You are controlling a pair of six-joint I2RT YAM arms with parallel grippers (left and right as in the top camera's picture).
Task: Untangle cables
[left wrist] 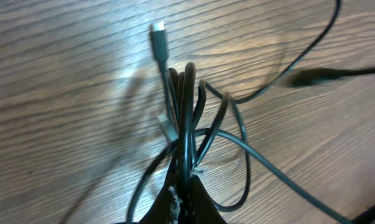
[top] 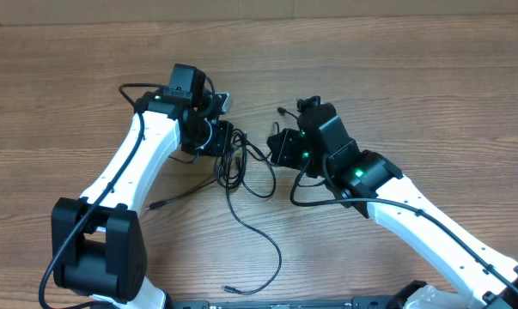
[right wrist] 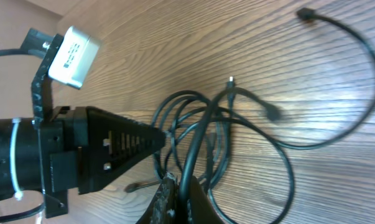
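Note:
The cables (top: 241,167) are thin black cords bunched in a tangle on the wooden table between my two grippers. My left gripper (top: 232,146) is shut on the tangle from the left; in the left wrist view its tips (left wrist: 186,182) pinch a bundle of several strands (left wrist: 186,106), and a silver-tipped plug (left wrist: 157,29) lies beyond them. From the right, my right gripper (top: 273,148) is shut on one cable strand (right wrist: 196,140) that rises from its tips (right wrist: 181,188). The left gripper's black fingers (right wrist: 122,146) point into the same tangle.
One long cable trails toward the front of the table (top: 274,249) and ends in a plug (top: 229,290). Another plug end lies at the left (top: 153,206). A loose plug (right wrist: 305,14) lies at the far end of a wide loop.

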